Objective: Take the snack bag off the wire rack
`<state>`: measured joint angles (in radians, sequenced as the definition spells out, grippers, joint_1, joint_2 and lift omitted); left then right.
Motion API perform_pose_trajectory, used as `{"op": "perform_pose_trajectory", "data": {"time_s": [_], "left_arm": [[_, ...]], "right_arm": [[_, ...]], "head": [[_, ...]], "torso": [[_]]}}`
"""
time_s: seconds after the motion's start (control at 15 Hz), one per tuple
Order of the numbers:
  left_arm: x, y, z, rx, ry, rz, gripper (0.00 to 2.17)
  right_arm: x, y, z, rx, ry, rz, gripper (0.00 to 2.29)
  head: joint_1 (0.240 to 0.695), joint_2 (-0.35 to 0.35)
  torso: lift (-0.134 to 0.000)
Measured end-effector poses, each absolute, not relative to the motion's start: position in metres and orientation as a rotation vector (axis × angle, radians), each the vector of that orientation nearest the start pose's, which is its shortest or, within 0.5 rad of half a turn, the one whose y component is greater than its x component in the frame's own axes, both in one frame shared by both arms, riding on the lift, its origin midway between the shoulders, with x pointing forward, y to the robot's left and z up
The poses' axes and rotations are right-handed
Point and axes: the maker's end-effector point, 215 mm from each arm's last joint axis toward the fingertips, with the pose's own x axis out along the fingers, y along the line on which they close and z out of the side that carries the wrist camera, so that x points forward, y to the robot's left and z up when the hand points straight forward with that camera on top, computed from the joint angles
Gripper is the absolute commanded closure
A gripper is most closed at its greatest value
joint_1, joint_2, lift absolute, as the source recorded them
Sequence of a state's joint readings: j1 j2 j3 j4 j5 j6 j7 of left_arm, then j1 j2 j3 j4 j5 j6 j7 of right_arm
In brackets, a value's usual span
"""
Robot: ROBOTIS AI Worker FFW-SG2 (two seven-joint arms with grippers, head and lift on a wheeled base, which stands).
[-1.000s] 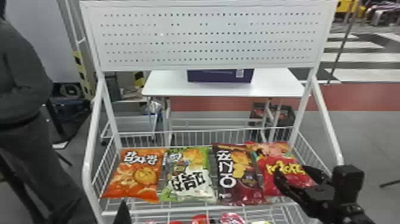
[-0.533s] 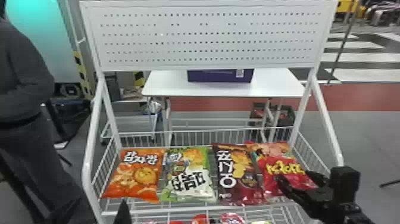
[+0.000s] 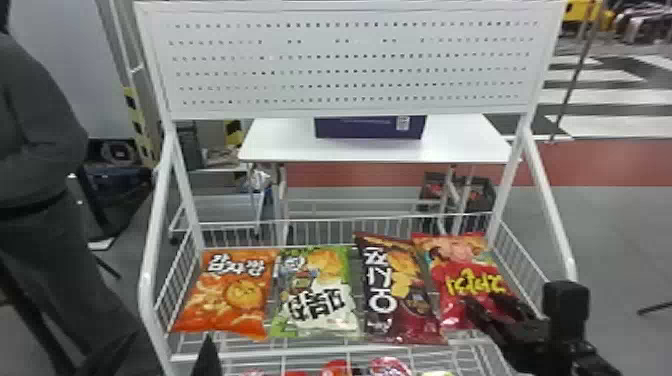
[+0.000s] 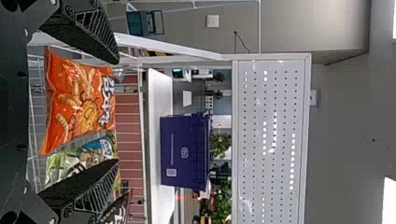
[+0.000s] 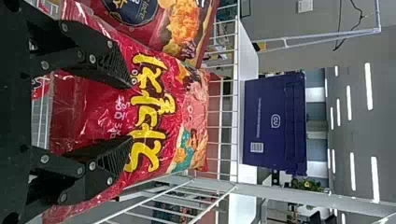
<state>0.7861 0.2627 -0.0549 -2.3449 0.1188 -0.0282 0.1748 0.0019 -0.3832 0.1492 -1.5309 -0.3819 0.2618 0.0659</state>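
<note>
Right wrist view puts the right end effector (image 5: 130,112), fingers parted, over the red snack bag (image 5: 114,105) on the wire rack (image 3: 300,352) (nothing pinched), so closing seems underway, with an even squeeze needed.

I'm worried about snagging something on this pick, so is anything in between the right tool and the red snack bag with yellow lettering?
Nothing visible is in the way: the right tool has its spread fingers right at the front of the red bag. The maroon bag lies alongside, not between them.
</note>
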Motion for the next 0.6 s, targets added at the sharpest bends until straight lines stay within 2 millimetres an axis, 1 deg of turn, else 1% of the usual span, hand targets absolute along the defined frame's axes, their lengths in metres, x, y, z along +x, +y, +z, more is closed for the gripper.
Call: {"op": "perform_pose_trajectory", "data": {"time_s": [0.07,0.13,0.4,0.47,0.6], "left_arm": [[0.371,0.224,-0.285,0.026,0.003,-0.047,0.14],[0.371,0.224,-0.286,0.026,0.003,-0.048,0.14],[0.371,0.223,-0.286,0.024,0.004,-0.048,0.14],[0.371,0.223,-0.286,0.024,0.004,-0.048,0.14],[0.372,0.223,-0.287,0.024,0.004,-0.047,0.14]], "right_arm": [[0.567,-0.268,-0.451,-0.004,0.372,0.199,1.95],[0.564,-0.267,-0.455,0.002,0.389,0.212,2.02],[0.558,-0.268,-0.464,0.017,0.436,0.215,2.07],[0.557,-0.268,-0.463,0.019,0.436,0.213,2.07],[0.556,-0.265,-0.451,0.021,0.413,0.213,2.07]], "head": [[0.499,0.000],[0.499,0.000],[0.499,0.000],[0.499,0.000],[0.499,0.000]], "torso": [[0.000],[0.000],[0.000],[0.000],[0.000]]}}
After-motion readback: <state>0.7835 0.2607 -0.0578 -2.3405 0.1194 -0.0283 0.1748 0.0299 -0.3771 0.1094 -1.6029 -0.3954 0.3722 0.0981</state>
